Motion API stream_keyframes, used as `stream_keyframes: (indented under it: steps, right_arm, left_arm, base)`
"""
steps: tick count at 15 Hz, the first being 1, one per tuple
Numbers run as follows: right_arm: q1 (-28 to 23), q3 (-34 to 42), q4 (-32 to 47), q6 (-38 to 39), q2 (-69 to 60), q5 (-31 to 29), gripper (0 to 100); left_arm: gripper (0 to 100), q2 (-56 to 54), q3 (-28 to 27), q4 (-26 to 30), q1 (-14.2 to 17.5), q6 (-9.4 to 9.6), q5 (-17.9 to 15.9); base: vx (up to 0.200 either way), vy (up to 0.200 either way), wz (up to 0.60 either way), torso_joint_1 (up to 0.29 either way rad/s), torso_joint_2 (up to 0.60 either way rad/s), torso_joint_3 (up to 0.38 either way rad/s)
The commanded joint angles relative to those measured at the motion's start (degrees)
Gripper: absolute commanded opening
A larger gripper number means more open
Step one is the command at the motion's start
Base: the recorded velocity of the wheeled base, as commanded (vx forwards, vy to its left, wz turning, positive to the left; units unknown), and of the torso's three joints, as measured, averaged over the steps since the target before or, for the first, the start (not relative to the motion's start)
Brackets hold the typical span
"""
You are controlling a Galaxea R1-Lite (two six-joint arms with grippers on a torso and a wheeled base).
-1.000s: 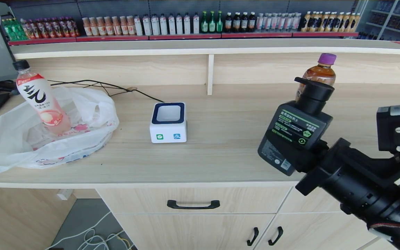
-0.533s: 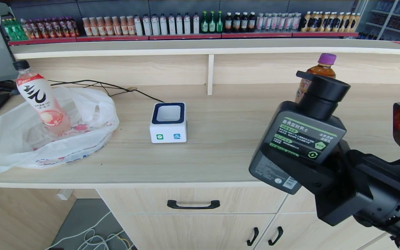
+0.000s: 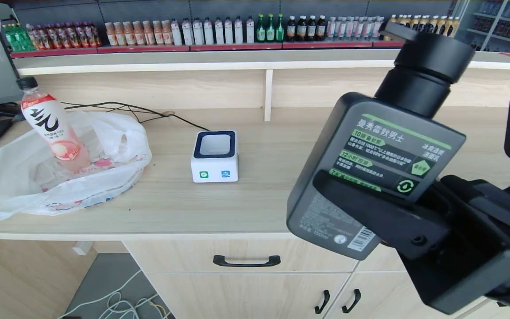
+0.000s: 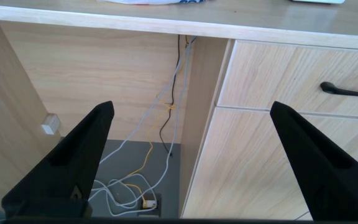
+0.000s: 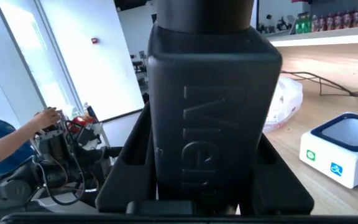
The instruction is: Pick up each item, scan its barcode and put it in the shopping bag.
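Dark pump bottle (image 3: 383, 146) is clamped in the R gripper (image 3: 370, 208), fingers closed on its flat sides near the base. It's held tilted in the air at the front-right of the counter (image 3: 255, 204), pump head up, label & barcode turned to the head cam. Scanner (image 3: 214, 156) is set mid-counter, well apart from the bottle. Shopping bag (image 3: 25, 186) is spread at the left end w/ a pink drink bottle (image 3: 53, 126) upright in it. L gripper (image 4: 191, 174) is seen wide open, nothing held, below the counter edge.

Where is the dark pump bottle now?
In the head view the dark pump bottle is on the right, held up off the counter by the right gripper, right of the white scanner.
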Motion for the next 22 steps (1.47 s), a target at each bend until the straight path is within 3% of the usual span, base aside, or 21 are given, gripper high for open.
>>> stream_keyframes:
  steps: [1,7,22]
  right_arm:
    - [2.7,-2.9,-0.7,2.9,0.5,-0.3,0]
    - [3.3,-7.4,-1.4,9.8,1.5,-5.3,0]
    - [4.9,-5.6,-3.1,9.0,2.1,-5.8,0]
  left_arm:
    - [100,0.0,0.0,0.0,0.0,-0.02,0.0]
    - [100,0.0,0.0,0.0,0.0,-0.02,-0.1]
    - [100,0.0,0.0,0.0,0.0,-0.02,-0.1]
  base:
    - [0.0,0.0,0.0,0.0,0.0,0.0]
    - [0.0,0.0,0.0,0.0,0.0,0.0]
    - [0.0,0.0,0.0,0.0,0.0,0.0]
